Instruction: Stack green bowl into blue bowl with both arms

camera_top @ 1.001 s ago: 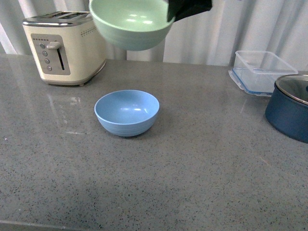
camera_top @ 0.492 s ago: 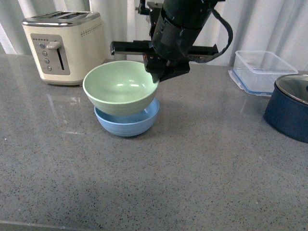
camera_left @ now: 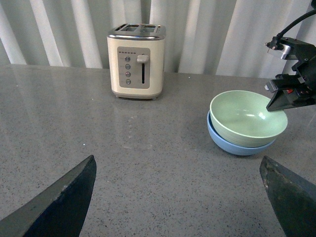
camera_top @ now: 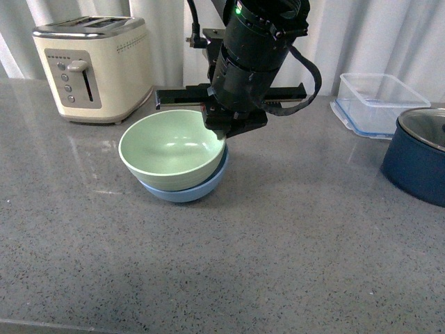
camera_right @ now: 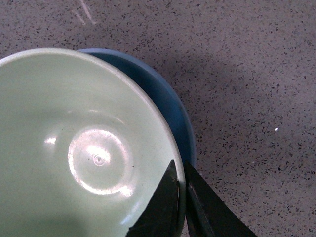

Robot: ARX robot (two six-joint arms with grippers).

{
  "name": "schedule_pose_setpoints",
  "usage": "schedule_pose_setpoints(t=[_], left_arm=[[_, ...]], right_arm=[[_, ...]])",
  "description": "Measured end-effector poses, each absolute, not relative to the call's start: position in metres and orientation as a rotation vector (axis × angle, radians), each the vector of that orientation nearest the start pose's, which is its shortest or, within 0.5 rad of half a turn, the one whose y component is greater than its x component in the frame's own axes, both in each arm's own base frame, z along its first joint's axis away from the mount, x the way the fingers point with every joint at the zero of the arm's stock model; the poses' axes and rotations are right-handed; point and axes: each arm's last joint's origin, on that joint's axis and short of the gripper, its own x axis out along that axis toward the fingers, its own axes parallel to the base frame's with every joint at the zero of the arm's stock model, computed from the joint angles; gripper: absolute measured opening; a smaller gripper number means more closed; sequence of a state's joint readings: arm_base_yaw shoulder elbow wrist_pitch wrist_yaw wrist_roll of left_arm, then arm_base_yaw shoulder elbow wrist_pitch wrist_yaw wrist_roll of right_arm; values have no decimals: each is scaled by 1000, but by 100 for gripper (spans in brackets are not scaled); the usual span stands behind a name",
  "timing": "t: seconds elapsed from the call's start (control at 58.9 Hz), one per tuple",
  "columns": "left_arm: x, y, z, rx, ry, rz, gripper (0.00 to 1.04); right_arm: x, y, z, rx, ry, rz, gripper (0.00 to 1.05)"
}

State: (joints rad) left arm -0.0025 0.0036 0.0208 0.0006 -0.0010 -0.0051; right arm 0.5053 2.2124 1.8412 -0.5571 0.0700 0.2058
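The pale green bowl sits tilted inside the blue bowl on the grey counter, and both show in the left wrist view as the green bowl over the blue bowl. My right gripper is shut on the green bowl's right rim, one finger inside and one outside; up close the right gripper pinches the green bowl, with the blue bowl peeking out beneath. My left gripper is open, hanging over bare counter well short of the bowls.
A cream toaster stands at the back left. A clear plastic container and a dark navy pot sit at the right. Pale curtains hang behind the counter.
The right arm has come down with the green bowl, from high above the counter to resting inside the blue bowl.
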Motion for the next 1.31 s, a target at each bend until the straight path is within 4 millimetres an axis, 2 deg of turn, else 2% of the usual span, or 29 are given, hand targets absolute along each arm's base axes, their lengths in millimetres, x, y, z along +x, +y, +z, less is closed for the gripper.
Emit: schedule_pose_setpoints(t=[0.187,0.339,0.475,0.543,0.577,0.594,0.645,0.696,0.747,0.916,0.967,1.12,1.306], left_arm=[[97,0,170,-5,-18,-2,98],[97,0,170,-5,-18,-2,98],[97,0,170,-5,-18,-1,98],[97,0,170,-5,-18,-2,98],[97,0,170,-5,-18,-2,98],[97,0,170,-5,-18,-2,98],[97,0,170,-5,-18,-1,98],[97,0,170,-5,-18,-3,98],[97,0,170,-5,-18,-2,98],[97,0,170,-5,-18,-2,98],[97,0,170,-5,-18,-2,98],[97,0,170,-5,-18,-2,98],[97,0,170,-5,-18,-2,98]], right_arm=[[430,232,208,-42,895,314,38],[425,220,220,76,838,353,61],[408,194,257,262,669,451,82],[388,171,288,344,536,483,95],[378,162,301,357,471,478,97],[367,155,311,332,350,412,93],[351,139,324,254,122,237,84],[335,122,325,190,-17,97,75],[320,107,315,138,-70,31,66],[282,71,249,23,10,6,36],[271,63,239,11,22,7,27],[240,44,227,8,-6,5,1],[213,29,206,0,16,3,1]])
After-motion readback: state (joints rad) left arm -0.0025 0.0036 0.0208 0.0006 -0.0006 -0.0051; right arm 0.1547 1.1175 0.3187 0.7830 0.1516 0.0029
